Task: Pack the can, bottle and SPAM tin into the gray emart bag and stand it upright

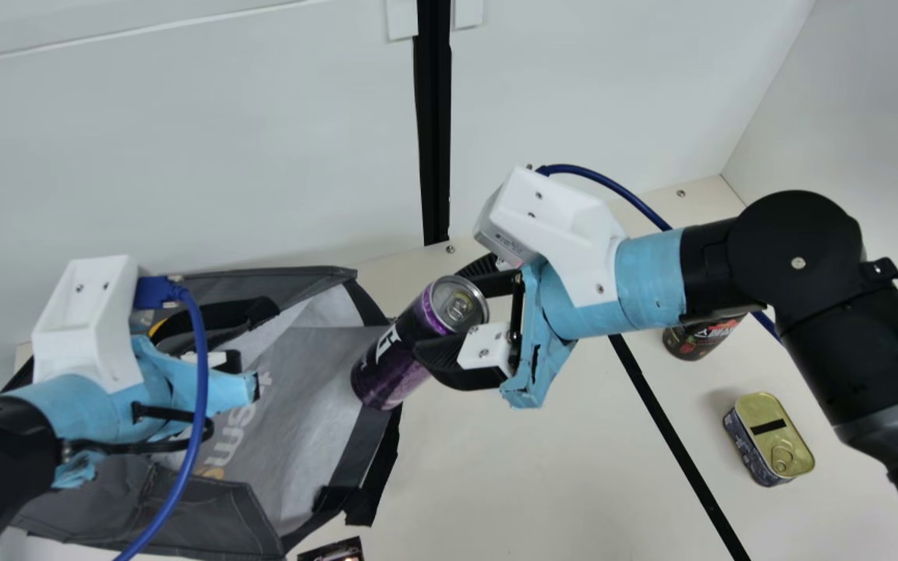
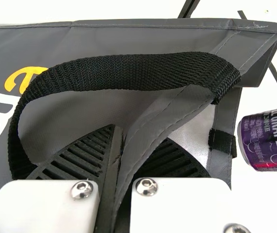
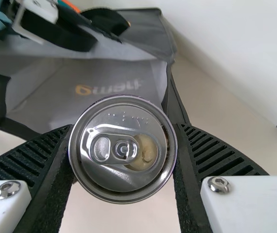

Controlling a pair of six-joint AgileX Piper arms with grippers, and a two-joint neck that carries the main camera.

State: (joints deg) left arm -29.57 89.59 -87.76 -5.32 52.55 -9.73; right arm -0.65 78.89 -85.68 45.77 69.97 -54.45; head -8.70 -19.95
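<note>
The gray bag (image 1: 262,436) lies on its side at left, its mouth facing right. My left gripper (image 1: 231,389) is at the bag; in the left wrist view, my left gripper (image 2: 121,145) is shut on its gray edge, beside the black handle (image 2: 129,73). My right gripper (image 1: 453,315) is shut on the purple can (image 1: 394,362), tilted with its base at the bag's mouth. In the right wrist view, the can's lid (image 3: 123,148) sits between the fingers of my right gripper (image 3: 124,141). The SPAM tin (image 1: 768,440) rests at right.
A dark container with red print (image 1: 698,340) stands partly behind my right arm. Part of another dark object (image 1: 332,552) shows at the front edge. White walls (image 1: 184,156) rise behind the cream table (image 1: 496,475).
</note>
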